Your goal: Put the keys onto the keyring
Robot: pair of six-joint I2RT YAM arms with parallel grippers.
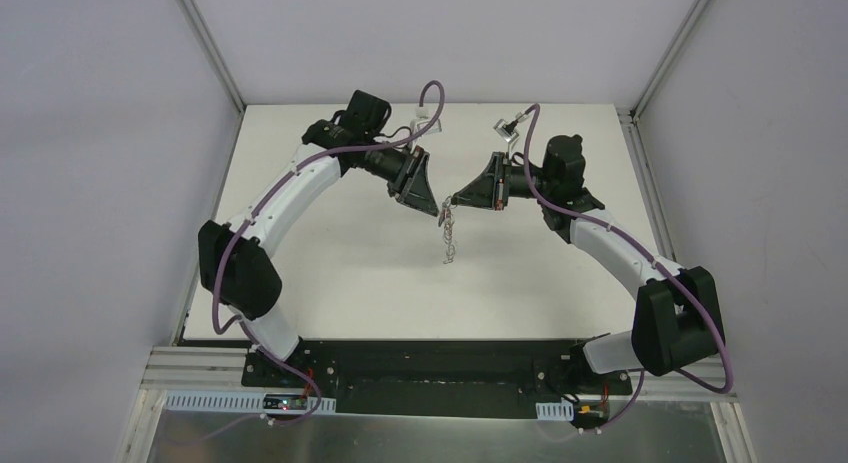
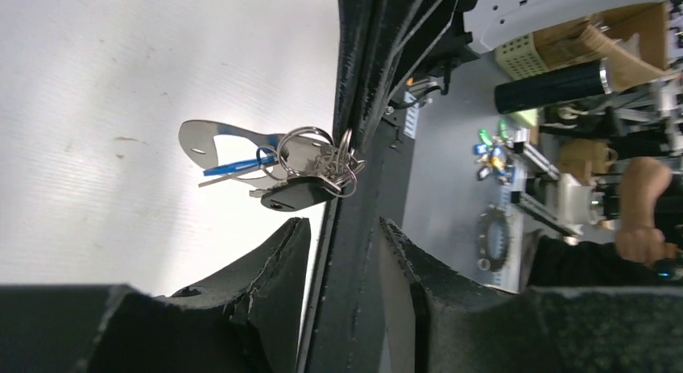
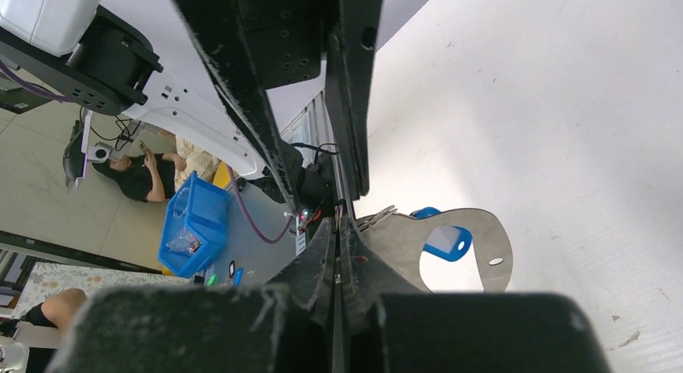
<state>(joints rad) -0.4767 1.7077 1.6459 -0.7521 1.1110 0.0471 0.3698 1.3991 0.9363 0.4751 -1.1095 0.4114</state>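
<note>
My right pincer (image 3: 339,236): fingers pressed together, pinching the rim of the keyring (image 3: 483,232). This is a flat, pale silvery loop that juts out past my fingertips, held clear of the table (image 1: 330,273).

My left pincer (image 2: 345,228): fingers partly spread, with none of the bunch between them. The dark fingers of my right pincer stand edge-on in line with the gap. I cannot tell whether they touch.

The keys (image 2: 300,184) hang bunched just beyond the left fingertips, against the keyring. The black-headed key (image 2: 294,197) lies along the loop's edge, and the blue tag (image 3: 448,242) shows through the loop's opening.

A tangle of wire rings (image 2: 337,159) sits where keys and loop meet. I cannot tell which ring carries what.

From above, the bunch dangles between my two pincers, over mid-table.
</note>
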